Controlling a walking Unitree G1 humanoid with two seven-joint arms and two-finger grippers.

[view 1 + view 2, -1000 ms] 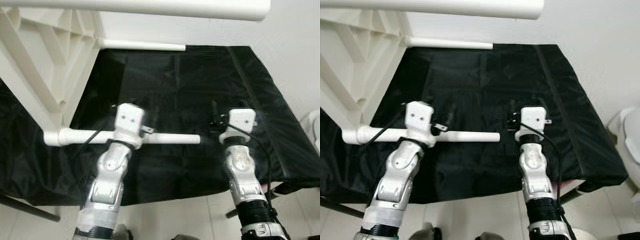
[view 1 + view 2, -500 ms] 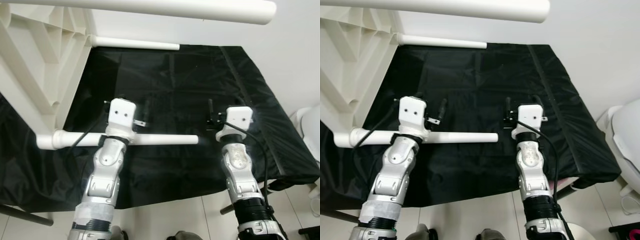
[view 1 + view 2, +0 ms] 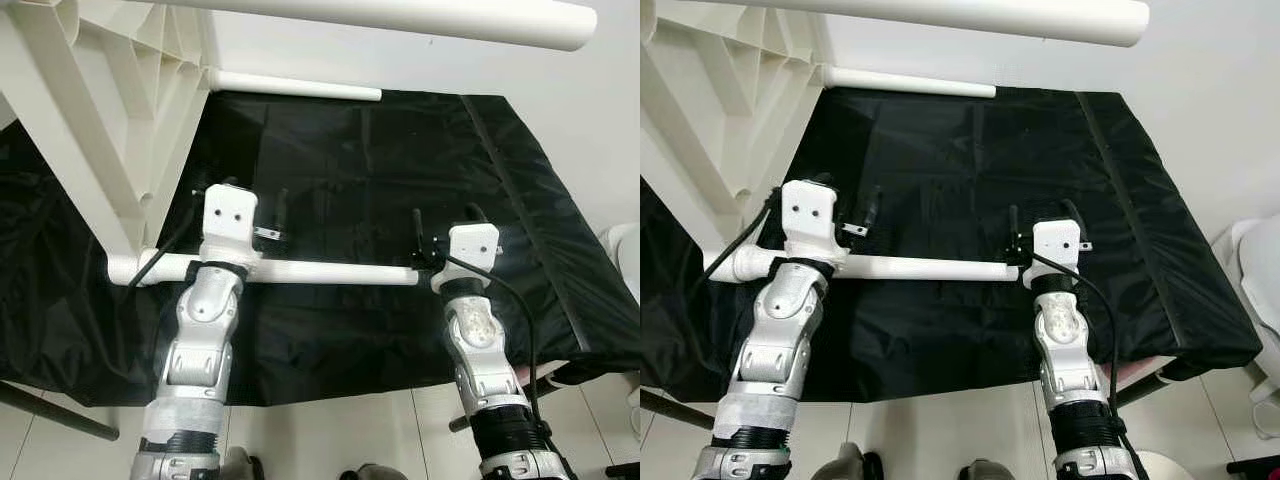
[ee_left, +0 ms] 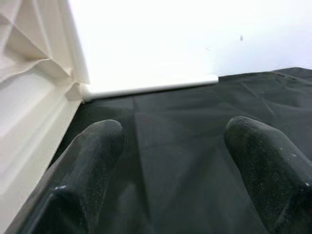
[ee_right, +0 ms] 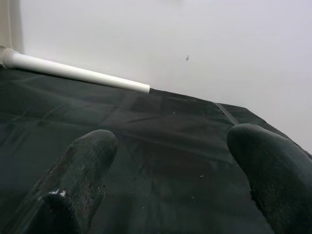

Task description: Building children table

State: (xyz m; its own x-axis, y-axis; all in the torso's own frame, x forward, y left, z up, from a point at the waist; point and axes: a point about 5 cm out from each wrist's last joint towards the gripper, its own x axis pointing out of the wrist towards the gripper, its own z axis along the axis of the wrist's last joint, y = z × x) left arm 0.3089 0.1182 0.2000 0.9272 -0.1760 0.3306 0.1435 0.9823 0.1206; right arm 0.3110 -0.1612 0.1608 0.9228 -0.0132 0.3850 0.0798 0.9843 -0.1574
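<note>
White table (image 3: 90,130) on its side at robot's left, over black cloth (image 3: 400,170); ribbed underside faces robot, top cut off by picture edge. Near leg (image 3: 320,271) sticks out sideways, crossing under left wrist and ending just short of right gripper. Far leg (image 3: 295,86) by wall; third leg (image 3: 400,15) along top. Head views: left gripper (image 3: 255,205) and right gripper (image 3: 440,228) past near leg, over cloth. Wrist views: left fingers (image 4: 92,151) and right fingers (image 5: 83,161) spread wide, nothing between, far leg ahead. Bare cloth stretches to right edge.

Glossy black cloth (image 3: 400,180); smooth white plastic leg (image 3: 330,272)
</note>
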